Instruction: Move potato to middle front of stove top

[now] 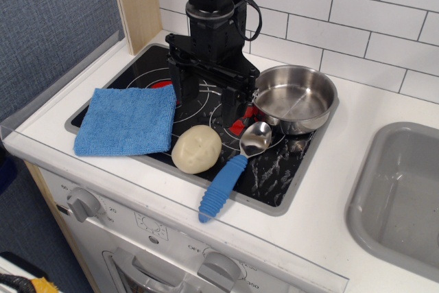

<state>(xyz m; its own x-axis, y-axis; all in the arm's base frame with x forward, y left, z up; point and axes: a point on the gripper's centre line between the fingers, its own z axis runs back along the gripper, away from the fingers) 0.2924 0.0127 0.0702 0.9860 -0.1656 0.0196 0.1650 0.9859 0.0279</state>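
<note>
Potato [196, 148] resting at middle front of stove top [285, 173], between blue cloth [126, 120] and spoon [233, 166]. End effector [207, 97] raised behind potato, fingers spread wide, holding nothing. Steel pan [294, 97] at right rear.

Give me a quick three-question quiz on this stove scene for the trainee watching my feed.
1. True or false: the black robot gripper is clamped on the pale cream egg-shaped potato.
2. Which object lies directly left of the potato on the glossy black stove top? A) folded blue cloth B) round steel pan C) blue-handled metal spoon
3. Fill in: the spoon's bowl points toward the ____.

Key
1. False: the gripper is open, above and behind the potato, clear of it.
2. A
3. Steel pan.
</note>
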